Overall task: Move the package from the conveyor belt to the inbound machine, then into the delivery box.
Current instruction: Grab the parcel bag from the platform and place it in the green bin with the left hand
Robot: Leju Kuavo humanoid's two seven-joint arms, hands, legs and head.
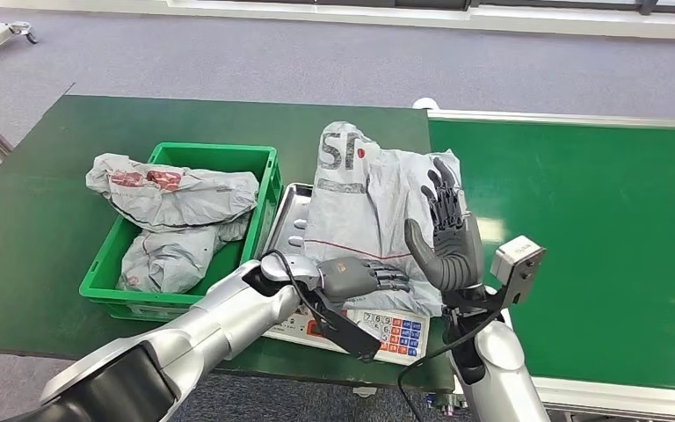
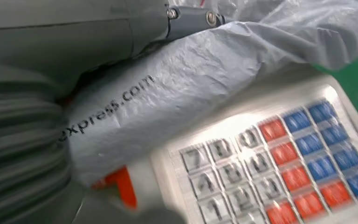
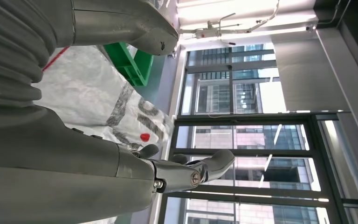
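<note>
1. The package (image 1: 360, 198), a grey-white plastic mailer with dark lettering and a red dot, lay on the steel tray of the inbound machine (image 1: 283, 218), a weighing scale with a keypad of grey, red and blue keys along its front edge.
2. The scale sat on the dark green bench (image 1: 44, 202), between the delivery box (image 1: 264, 167) and the conveyor belt (image 1: 598, 229).
3. The left hand (image 1: 356, 277) lay on the near edge of the package, fingers curled closed and pointing toward the right hand; in the left wrist view the mailer bulged beneath the hand, just above the keypad. It gripped the bag by that edge.
4. The right hand (image 1: 446, 233) stood upright at the package's right side, palm turned toward it, fingers (image 1: 444, 189) extended and spread, holding nothing. Whether the palm actually touched the bag could not be told.
5. The delivery box, a green plastic crate, held two other grey parcels (image 1: 171, 189), the upper one draped over its left rim and bearing red markings.
6. The conveyor belt was bright green with a pale metal frame.
</note>
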